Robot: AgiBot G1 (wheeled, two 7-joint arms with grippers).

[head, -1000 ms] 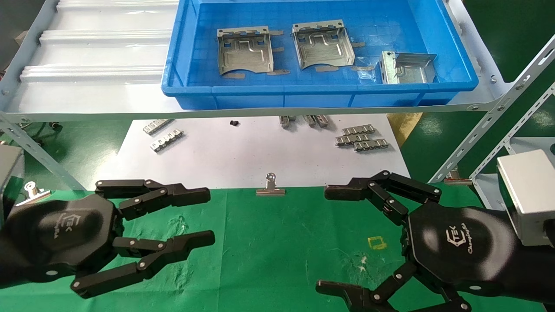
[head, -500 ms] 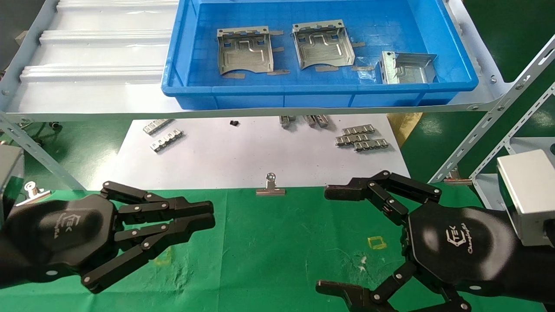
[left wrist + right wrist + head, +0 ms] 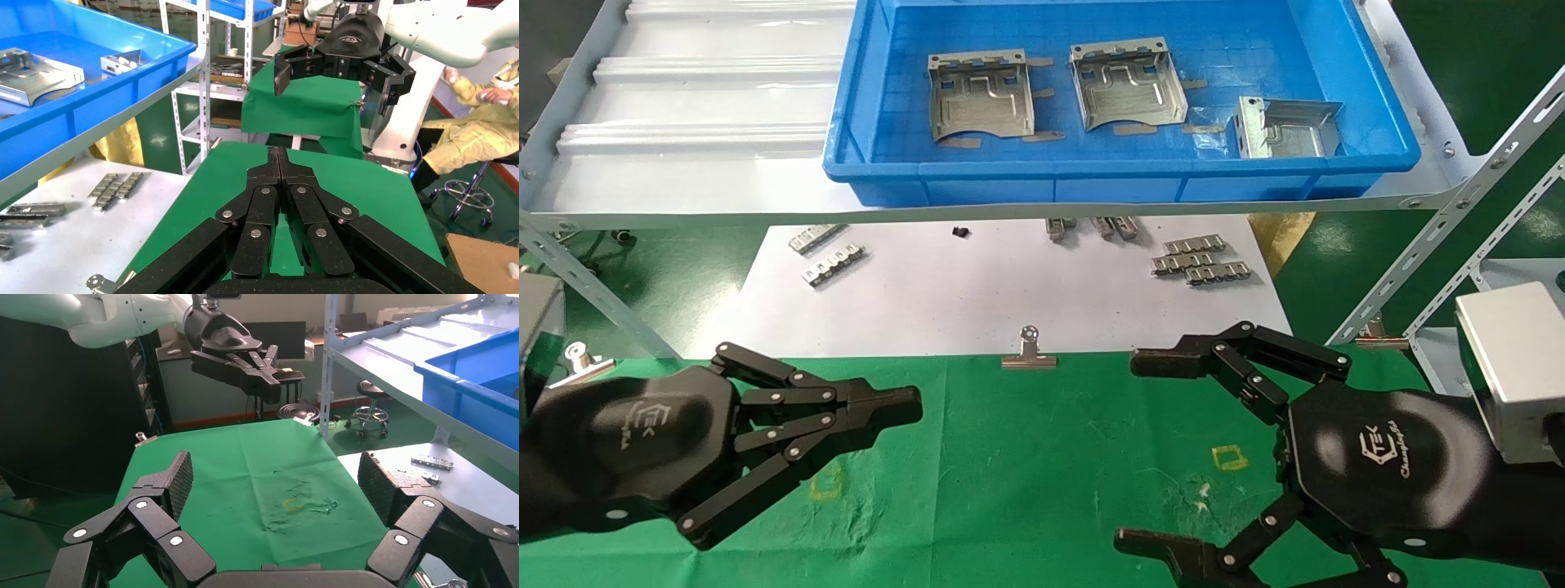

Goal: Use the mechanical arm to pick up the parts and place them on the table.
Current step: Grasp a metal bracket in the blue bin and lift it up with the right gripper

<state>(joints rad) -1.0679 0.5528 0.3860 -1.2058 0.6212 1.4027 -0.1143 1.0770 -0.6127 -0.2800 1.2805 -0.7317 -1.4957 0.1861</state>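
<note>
Three grey sheet-metal parts lie in the blue bin on the shelf; two parts also show in the left wrist view. My left gripper hovers low over the green table at the left, shut with nothing in it, its fingertips pressed together. At the right my right gripper hangs over the table, wide open and empty, its ridged pads far apart. Both grippers are well short of the bin.
The blue bin sits on a pale grey shelf above a white sheet with narrow metal strips. A binder clip stands at the cloth's far edge. Slanted shelf struts rise at the right. A yellow square marks the cloth.
My left gripper's fingers have come together from partly open to shut, with nothing between them. The right gripper and the parts have not moved.
</note>
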